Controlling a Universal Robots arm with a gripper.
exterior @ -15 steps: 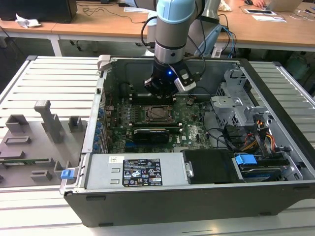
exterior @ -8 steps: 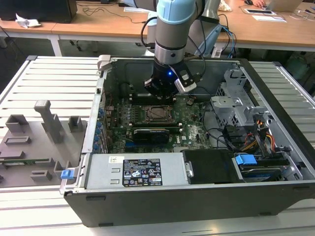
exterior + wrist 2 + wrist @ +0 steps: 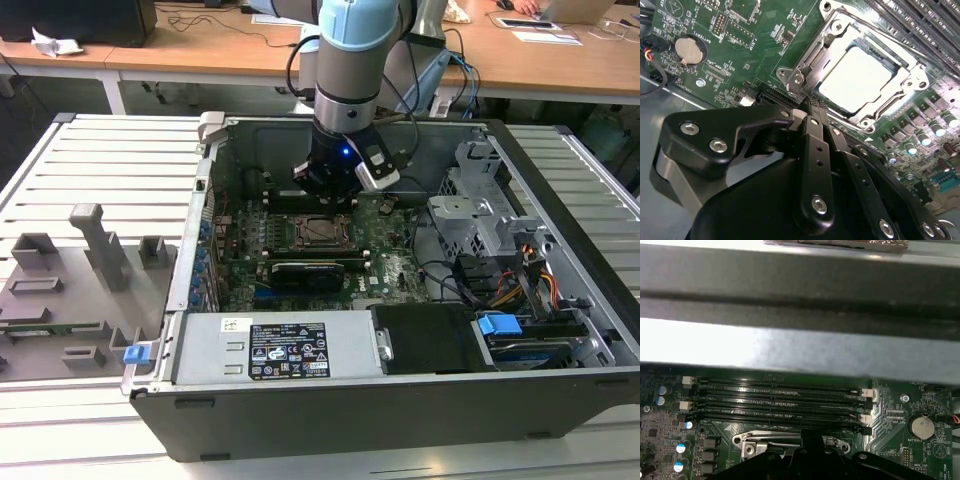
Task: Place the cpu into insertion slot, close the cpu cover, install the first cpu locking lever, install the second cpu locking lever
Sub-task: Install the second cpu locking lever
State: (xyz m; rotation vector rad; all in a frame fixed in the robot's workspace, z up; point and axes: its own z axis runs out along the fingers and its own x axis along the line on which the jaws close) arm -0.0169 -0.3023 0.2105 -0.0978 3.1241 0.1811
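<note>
The cpu (image 3: 855, 80) lies flat in the insertion slot (image 3: 322, 232), silvery top up. The cpu cover (image 3: 826, 59), a silver frame, lies down around it, and the chip shows through its window. My gripper (image 3: 812, 106) hangs just above the socket's corner, its two black fingers pressed together with nothing seen between them. In the exterior view the gripper (image 3: 330, 185) is low inside the case, just behind the socket. In the first wrist view the gripper (image 3: 810, 444) is over the socket's silver edge (image 3: 765, 442).
Long black memory slots (image 3: 775, 400) run beside the socket, under the grey case wall (image 3: 790, 350). A coin battery (image 3: 690, 50) sits nearby. A black card (image 3: 305, 272), a drive cage (image 3: 480, 215) and a power supply (image 3: 270, 350) crowd the case. Grey fixtures (image 3: 70, 290) stand at the exterior view's left.
</note>
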